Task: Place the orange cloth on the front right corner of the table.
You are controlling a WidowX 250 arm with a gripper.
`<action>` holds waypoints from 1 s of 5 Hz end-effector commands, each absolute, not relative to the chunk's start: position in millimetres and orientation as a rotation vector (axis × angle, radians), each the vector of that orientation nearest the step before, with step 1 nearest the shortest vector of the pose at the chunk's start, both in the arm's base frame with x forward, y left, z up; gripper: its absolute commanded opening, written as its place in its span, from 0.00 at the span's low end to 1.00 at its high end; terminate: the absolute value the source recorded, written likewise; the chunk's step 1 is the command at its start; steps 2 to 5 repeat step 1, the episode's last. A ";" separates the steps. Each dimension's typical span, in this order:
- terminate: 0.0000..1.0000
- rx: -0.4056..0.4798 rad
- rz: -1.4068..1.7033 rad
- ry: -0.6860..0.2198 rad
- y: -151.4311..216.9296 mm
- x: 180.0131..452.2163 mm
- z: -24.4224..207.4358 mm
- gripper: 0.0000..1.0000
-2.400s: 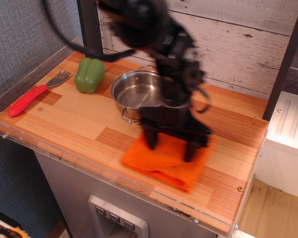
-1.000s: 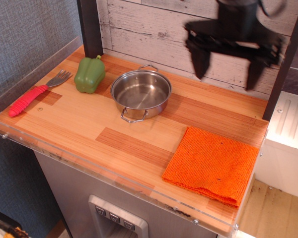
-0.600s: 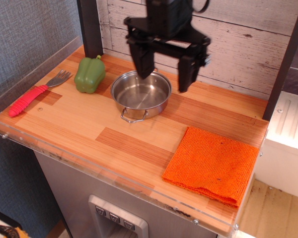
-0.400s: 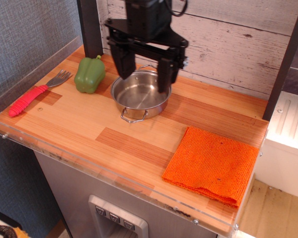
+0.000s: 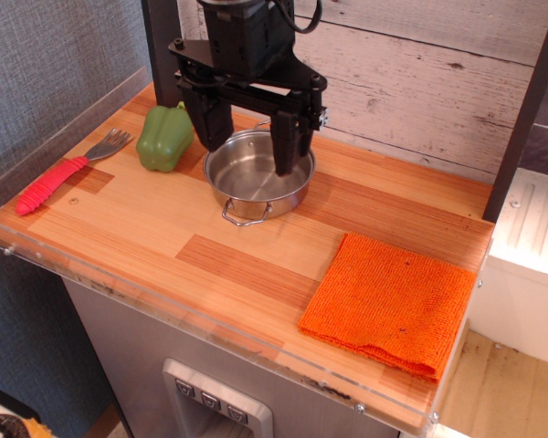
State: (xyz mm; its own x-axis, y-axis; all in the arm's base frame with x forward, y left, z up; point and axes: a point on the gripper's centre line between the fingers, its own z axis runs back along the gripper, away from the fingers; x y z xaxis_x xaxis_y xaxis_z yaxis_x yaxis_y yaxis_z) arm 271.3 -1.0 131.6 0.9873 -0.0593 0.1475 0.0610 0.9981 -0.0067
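Note:
The orange cloth [image 5: 389, 305] lies flat and folded on the front right corner of the wooden table [image 5: 155, 237], its right edge close to the acrylic rim. My black gripper [image 5: 247, 146] hangs open and empty above the steel pot [image 5: 256, 175] at the back middle of the table, well left of and behind the cloth. Its two fingers stand wide apart over the pot's rim.
A green bell pepper [image 5: 164, 138] stands left of the pot. A red-handled fork [image 5: 64, 173] lies near the left edge. A whitewashed plank wall [image 5: 420, 82] runs behind the table, with dark posts at the back left and right.
The cloth was under my gripper near the front middle, and now lies released at the front right corner. My gripper rose, then swung left and stayed high above the pot.

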 end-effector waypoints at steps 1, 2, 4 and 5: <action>1.00 -0.012 -0.057 -0.189 2.6 273.1 144.6 1.00; 1.00 -0.012 -0.057 -0.189 2.6 273.1 144.6 1.00; 1.00 -0.012 -0.057 -0.189 2.6 273.1 144.6 1.00; 1.00 -0.012 -0.057 -0.189 2.6 273.1 144.6 1.00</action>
